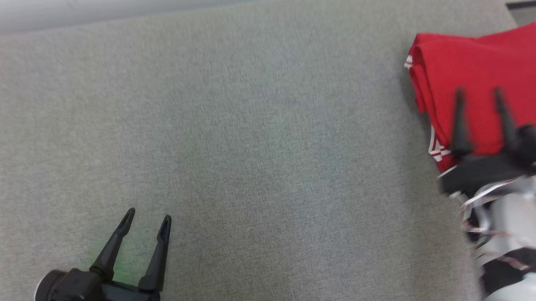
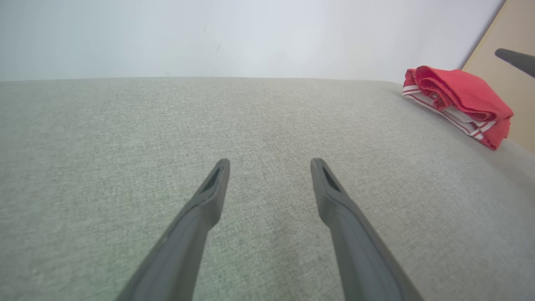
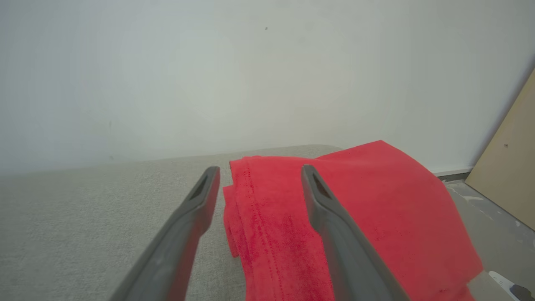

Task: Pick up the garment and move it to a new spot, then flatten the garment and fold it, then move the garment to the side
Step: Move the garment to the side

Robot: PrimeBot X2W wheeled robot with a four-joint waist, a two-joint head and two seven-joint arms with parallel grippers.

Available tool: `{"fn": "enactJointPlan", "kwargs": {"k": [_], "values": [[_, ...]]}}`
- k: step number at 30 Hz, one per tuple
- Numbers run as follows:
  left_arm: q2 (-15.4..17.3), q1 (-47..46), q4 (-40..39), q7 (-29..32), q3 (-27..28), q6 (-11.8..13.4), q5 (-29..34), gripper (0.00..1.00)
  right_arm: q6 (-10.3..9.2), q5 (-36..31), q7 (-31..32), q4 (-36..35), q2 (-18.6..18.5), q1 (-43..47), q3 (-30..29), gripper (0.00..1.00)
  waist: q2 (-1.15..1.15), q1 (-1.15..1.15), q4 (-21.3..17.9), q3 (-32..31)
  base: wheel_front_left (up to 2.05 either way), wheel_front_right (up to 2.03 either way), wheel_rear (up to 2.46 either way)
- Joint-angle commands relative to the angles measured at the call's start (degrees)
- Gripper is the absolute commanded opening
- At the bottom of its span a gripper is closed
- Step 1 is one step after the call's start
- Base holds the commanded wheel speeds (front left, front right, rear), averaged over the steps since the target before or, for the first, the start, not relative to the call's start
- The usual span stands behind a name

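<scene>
The garment is red with white stripes, folded into a thick pile at the far right edge of the grey surface. In the left wrist view the garment lies far off at the upper right. My right gripper hovers over the pile's near side, open with nothing between its fingers. The right wrist view looks forward across the red cloth, my right gripper spread over its left edge. My left gripper stands open above bare fabric at the lower left, its fingers apart and empty.
The grey upholstered surface stretches wide between the two grippers. A white wall rises behind it. A tan board leans at the right beyond the surface's edge, with grey floor below it.
</scene>
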Motion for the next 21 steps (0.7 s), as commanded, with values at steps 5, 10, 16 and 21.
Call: {"fn": "enactJointPlan", "kwargs": {"k": [5,10,16,21], "values": [[-2.13,1.62,1.28,0.01,2.13,1.15,-2.59,1.0,0.0,1.09,-0.07,-3.18,2.26,4.61,6.52,1.0,0.0,0.0,1.11,-5.24,0.0,0.0,0.0],[-3.72,2.79,2.2,0.01,4.19,2.71,-4.93,1.0,0.0,1.78,-0.07,-5.96,4.08,8.48,12.69,1.0,0.0,0.0,2.6,-8.77,0.0,0.0,0.0],[-4.7,4.28,0.77,0.01,5.97,4.51,-5.63,1.0,0.0,0.92,-0.07,-11.38,4.62,13.72,14.74,1.0,0.0,0.0,4.33,-14.21,0.0,0.0,0.0],[-5.1,7.16,-3.3,0.02,7.93,5.93,-4.4,1.0,0.0,-0.85,-0.07,-16.07,4.24,19.24,13.29,1.0,0.0,0.0,5.0,-18.26,0.0,0.0,0.0]]}}
